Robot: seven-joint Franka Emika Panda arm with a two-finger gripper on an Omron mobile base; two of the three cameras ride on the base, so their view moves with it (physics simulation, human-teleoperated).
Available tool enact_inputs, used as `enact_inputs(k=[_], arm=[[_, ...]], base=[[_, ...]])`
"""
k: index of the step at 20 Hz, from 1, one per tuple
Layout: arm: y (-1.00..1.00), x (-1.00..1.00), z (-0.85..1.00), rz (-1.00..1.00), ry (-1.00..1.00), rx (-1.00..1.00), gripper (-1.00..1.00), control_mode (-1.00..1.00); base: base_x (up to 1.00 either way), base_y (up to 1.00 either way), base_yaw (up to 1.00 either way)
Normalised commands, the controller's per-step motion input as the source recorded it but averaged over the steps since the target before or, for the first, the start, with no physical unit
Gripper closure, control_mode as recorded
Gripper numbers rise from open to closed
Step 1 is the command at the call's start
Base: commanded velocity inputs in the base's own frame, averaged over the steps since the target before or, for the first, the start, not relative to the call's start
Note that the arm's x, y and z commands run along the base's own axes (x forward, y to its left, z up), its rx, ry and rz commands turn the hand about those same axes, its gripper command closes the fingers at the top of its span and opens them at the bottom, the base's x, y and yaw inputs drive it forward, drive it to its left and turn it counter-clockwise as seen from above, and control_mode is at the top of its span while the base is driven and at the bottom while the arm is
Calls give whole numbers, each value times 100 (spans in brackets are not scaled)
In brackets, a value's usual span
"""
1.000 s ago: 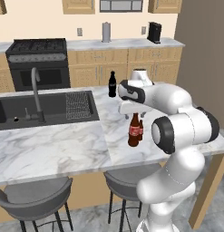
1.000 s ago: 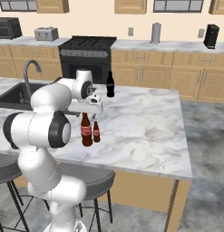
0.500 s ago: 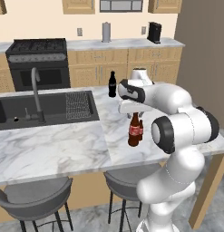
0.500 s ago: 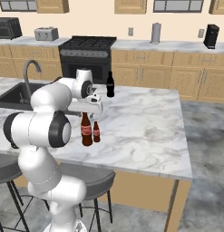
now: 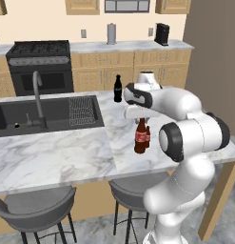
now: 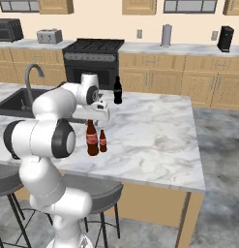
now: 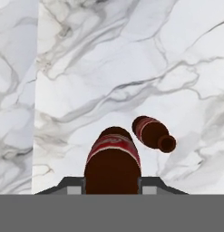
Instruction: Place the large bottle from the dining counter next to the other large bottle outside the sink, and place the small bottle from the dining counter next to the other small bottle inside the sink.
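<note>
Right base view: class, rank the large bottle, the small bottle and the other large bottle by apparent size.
1. large bottle
2. other large bottle, farther from the camera, so its true size may match
3. small bottle

The large bottle (image 5: 140,137), brown with a red label, stood upright on the dining counter (image 5: 66,157). The small bottle (image 6: 102,141) stood just beside it.

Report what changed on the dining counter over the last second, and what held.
The gripper's jaws closed on the neck of the large bottle. The gripper hangs just above the large bottle as it did a second ago; its jaws now grip the bottle. The small bottle stands beside it, the other large bottle stays upright near the sink, and the dining counter looks as before.
</note>
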Motion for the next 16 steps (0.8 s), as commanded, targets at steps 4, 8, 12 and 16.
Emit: enact_inputs(k=[4, 8, 12, 16], arm=[[0, -29, 61, 0, -3, 2, 100, -100], [0, -48, 84, 0, 0, 6, 100, -100], [0, -68, 74, 0, 0, 7, 100, -100], [0, -66, 60, 0, 1, 1, 100, -100]], base=[[0, 0, 0], [0, 0, 0], [0, 0, 0], [0, 0, 0]])
